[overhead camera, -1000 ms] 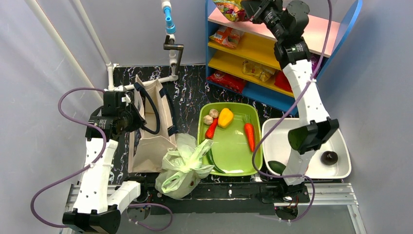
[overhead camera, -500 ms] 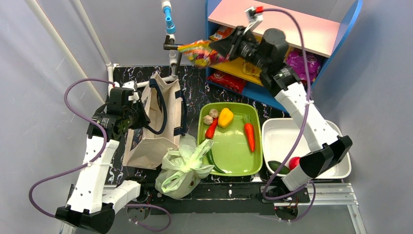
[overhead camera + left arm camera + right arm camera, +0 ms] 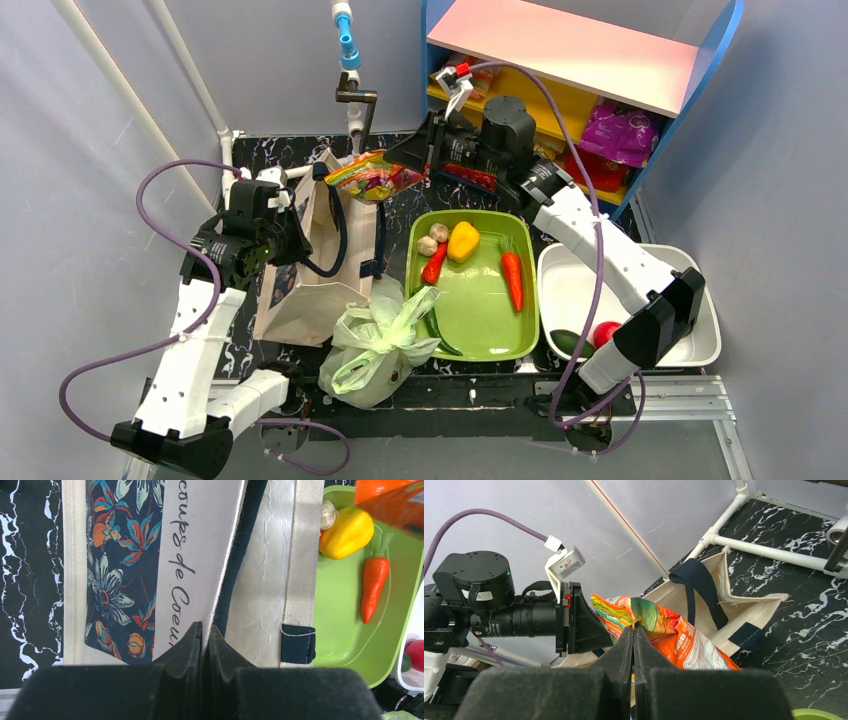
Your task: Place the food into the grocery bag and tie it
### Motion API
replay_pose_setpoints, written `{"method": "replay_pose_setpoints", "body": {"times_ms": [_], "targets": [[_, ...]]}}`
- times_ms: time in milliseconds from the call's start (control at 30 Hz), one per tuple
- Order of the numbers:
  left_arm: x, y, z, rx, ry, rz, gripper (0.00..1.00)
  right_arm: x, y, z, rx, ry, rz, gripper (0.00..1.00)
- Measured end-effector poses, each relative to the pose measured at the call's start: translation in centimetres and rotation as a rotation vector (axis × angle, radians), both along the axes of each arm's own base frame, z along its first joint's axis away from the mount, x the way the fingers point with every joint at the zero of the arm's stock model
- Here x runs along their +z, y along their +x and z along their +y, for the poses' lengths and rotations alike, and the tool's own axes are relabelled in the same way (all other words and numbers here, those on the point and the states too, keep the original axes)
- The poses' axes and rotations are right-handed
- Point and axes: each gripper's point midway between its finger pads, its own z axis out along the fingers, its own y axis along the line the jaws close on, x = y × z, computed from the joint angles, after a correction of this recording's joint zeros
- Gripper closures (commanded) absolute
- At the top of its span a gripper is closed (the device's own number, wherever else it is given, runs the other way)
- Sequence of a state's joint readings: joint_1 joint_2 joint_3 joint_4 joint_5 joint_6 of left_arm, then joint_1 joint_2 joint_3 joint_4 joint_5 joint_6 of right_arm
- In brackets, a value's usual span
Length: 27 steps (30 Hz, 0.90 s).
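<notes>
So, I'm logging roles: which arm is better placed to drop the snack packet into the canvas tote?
Right. The right gripper is shut on the snack packet, right at the mouth of the canvas tote; the left gripper is shut on the tote's rim, busy holding it.

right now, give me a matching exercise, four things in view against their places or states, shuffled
1 colourful crinkly snack packet
2 yellow bell pepper
3 beige canvas tote with dark straps
4 thin pale-green plastic bag

A edge pinched by left gripper
B lying in green plastic tray
C crumpled beside the tote, untouched
D held aloft by right gripper

Pairs: 1-D, 2-B, 3-A, 4-C
</notes>
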<state>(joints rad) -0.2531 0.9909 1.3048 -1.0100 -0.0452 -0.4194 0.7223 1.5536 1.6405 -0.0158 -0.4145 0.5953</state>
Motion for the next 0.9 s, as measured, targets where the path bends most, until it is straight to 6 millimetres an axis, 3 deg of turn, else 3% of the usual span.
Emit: {"method": "replay_pose_setpoints", "body": {"times_ms": [467, 800, 900], "targets": [[0.6, -0.7, -0.1, -0.013, -0.006, -0.028, 1.0, -5.5, 1.9, 6.1, 0.132, -0.078, 0.04, 0.99], [0.6, -0.9, 0.1, -0.03, 0.029, -0.038, 1.0, -6.1, 1.4, 7.0, 0.202, -0.093, -0.023, 0.99], [0.6, -0.8, 0.1, -0.031, 0.035, -0.04, 1.0, -7.7, 0.8, 7.0, 0.243, -0.11, -0.04, 0.99]]}}
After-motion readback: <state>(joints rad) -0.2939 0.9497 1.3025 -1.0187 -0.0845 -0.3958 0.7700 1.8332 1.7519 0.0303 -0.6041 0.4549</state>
